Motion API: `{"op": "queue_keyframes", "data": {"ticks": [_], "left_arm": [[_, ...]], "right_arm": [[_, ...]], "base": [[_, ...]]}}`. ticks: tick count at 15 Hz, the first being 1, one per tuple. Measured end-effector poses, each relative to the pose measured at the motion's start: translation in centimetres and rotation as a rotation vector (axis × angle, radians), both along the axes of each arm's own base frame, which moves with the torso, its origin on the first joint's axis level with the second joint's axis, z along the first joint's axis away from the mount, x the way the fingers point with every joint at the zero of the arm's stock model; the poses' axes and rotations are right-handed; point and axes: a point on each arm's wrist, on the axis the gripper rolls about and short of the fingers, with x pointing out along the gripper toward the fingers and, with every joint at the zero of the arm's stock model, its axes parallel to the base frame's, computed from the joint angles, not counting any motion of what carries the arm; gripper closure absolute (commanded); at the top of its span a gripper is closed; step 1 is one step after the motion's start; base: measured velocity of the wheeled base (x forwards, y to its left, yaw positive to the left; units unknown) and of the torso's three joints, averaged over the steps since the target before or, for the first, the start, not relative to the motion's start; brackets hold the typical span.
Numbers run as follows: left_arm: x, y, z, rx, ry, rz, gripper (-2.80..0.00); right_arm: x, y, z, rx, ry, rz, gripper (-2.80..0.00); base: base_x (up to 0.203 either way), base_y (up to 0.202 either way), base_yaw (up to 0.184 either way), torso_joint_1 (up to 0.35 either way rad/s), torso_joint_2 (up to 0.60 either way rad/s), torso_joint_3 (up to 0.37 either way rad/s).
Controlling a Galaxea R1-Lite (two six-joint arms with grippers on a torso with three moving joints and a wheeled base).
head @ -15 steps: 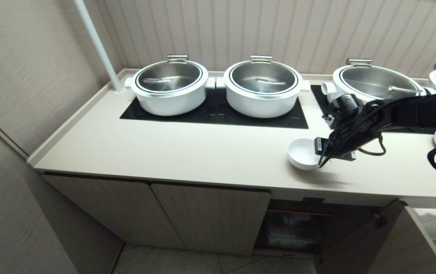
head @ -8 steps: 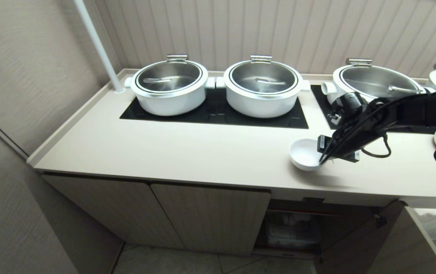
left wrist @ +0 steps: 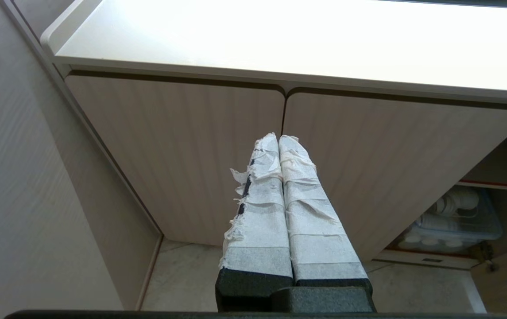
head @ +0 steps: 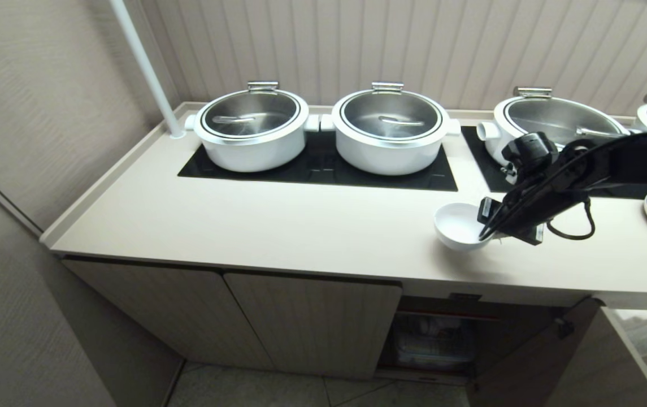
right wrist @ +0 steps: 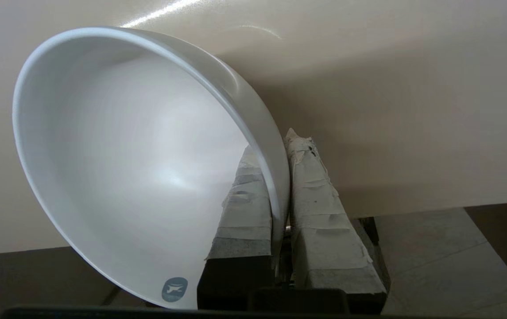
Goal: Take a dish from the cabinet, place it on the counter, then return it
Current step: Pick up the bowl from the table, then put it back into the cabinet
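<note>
Since a second ago the right tool [head: 490, 229] and the bowl [head: 459, 226] pinched in it have shifted a little to the right along the counter [head: 300, 226] and the wrist has rolled, tipping the bowl's mouth more toward the left. One taped finger sits inside the bowl's wall and the other outside, clamped on the rim, as the right wrist view shows [right wrist: 280, 186]. The bowl is glossy white ceramic, round with deep curved sides, and carries a small grey-blue mark [right wrist: 174, 289] near its inner rim. It hangs near the counter's front edge; whether its underside touches the smooth beige surface cannot be told.

Behind it, white pots [head: 388, 133] with clear glass lids stand on black glass panels [head: 323, 167], with bare counter between them and the bowl. A third pot [head: 555, 121] is partly hidden by the black right arm, and a fourth is cut off at the frame's right edge.

Below, the cabinet [head: 312, 322] has ribbed wood-grain doors with rounded corners; its right bay stands open, dim inside, showing a red-edged shelf [left wrist: 497, 184] and pale stacked ware [left wrist: 452, 212] that is hard to make out.

The left tool [left wrist: 280, 141], fingers wrapped in frayed white tape and pressed together, hangs low before the closed doors.
</note>
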Motion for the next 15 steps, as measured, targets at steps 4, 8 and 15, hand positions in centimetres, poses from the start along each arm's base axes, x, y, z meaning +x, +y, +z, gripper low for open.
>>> {"op": "queue_keyframes", "data": {"ticks": [4,8,15], "left_arm": [[0.0,0.0,0.0,0.000,0.000,0.000,0.00],[0.0,0.0,0.0,0.000,-0.002,0.000,0.00],[0.0,0.0,0.0,0.000,-0.001,0.000,0.00]], "right_arm": [[-2.3,-0.3,0.3,-0.002,0.031,-0.004,0.00],[-5.7,-0.6,0.7,0.011,0.065,0.009,0.00],[-11.7,-1.2,1.9,0.013,0.081,0.011,0.00]], "base": [[0.000,0.000,0.000,0.000,0.00,0.000],[0.000,0.000,0.000,0.000,0.00,0.000],[0.000,0.000,0.000,0.000,0.00,0.000]]}}
